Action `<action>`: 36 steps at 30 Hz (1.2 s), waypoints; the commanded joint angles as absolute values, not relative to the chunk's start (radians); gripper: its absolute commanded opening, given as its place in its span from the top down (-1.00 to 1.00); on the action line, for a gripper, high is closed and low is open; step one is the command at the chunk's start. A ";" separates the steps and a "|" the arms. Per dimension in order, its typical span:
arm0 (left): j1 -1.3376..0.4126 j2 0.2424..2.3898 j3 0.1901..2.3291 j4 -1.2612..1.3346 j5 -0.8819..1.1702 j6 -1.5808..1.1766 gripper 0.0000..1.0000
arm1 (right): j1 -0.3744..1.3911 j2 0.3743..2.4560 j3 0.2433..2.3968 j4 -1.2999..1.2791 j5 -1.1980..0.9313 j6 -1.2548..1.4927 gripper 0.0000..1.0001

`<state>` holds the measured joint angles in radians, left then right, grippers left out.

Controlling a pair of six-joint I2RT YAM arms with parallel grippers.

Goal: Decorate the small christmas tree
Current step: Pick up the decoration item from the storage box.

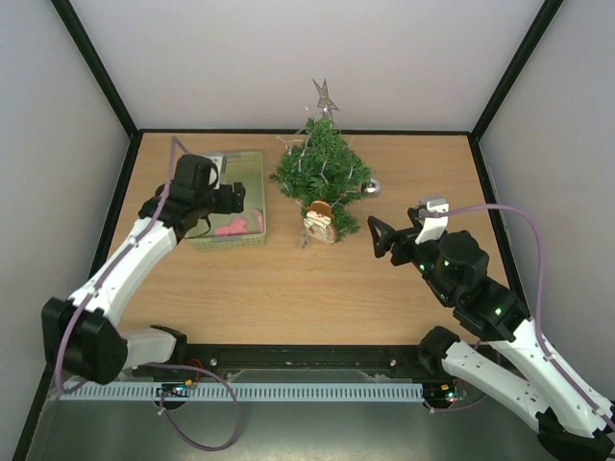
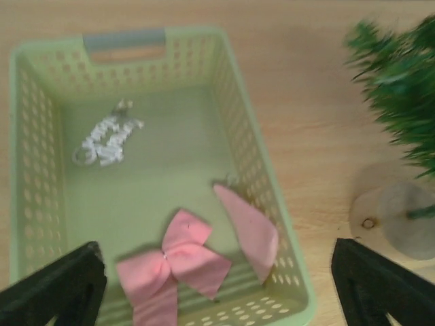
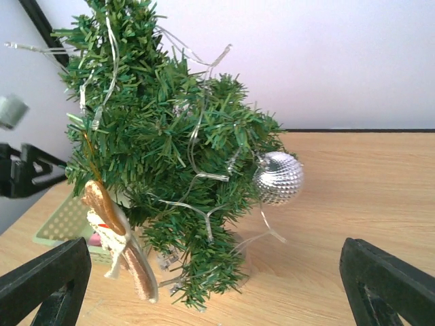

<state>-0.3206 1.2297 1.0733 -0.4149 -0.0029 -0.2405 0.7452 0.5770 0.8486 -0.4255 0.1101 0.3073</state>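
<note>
Jaws of the left end effector stand wide apart and empty above the pale green basket, left of the small christmas tree, over a pink bow. The tree stands upright on the tabletop, its long axis vertical, with a silver star on top. Right of the tree, the right end effector faces it, fully spread and holding nothing, near its lower branches.

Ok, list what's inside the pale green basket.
The basket holds a pink bow, a loose pink piece and a small white coiled trim. One of the left arm's fingers covers its near left corner, so anything there is unseen.
</note>
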 commanded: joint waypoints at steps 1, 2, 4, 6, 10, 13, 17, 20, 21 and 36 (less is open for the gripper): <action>-0.302 1.317 1.072 -0.483 -0.035 -0.149 -0.73 | 0.741 0.513 0.829 -0.426 0.173 0.330 -0.97; -0.299 1.342 1.075 -0.479 -0.033 -0.147 -0.60 | 0.741 0.503 0.826 -0.420 0.165 0.329 -0.97; -0.296 1.412 1.102 -0.473 -0.023 -0.149 -0.39 | 0.741 0.486 0.812 -0.395 0.151 0.314 -0.97; -0.295 1.492 1.143 -0.483 -0.028 -0.154 -0.14 | 0.741 0.488 0.810 -0.378 0.141 0.295 -0.97; -0.284 1.612 1.191 -0.473 -0.035 -0.139 -0.11 | 0.741 0.517 0.817 -0.366 0.113 0.248 -0.97; -0.280 1.689 1.224 -0.460 0.082 -0.083 -0.11 | 0.741 0.533 0.825 -0.371 0.115 0.221 -0.97; -0.267 1.725 1.242 -0.459 0.249 -0.118 -0.10 | 0.741 0.538 0.820 -0.360 0.132 0.199 -0.97; -0.256 1.697 1.221 -0.453 0.321 -0.174 -0.08 | 0.741 0.551 0.823 -0.354 0.133 0.192 -0.97; -0.252 1.684 1.211 -0.449 0.348 -0.188 -0.06 | 0.741 0.557 0.826 -0.354 0.129 0.192 -0.97; -0.231 1.660 1.044 -0.289 0.499 -0.270 0.15 | 0.741 0.561 0.814 -0.351 0.138 0.188 -0.97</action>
<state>-0.2440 1.6341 1.0752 -0.3466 0.4377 -0.2440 0.7441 0.5583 0.8200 -0.3820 0.1276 0.1982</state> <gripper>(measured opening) 0.438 0.983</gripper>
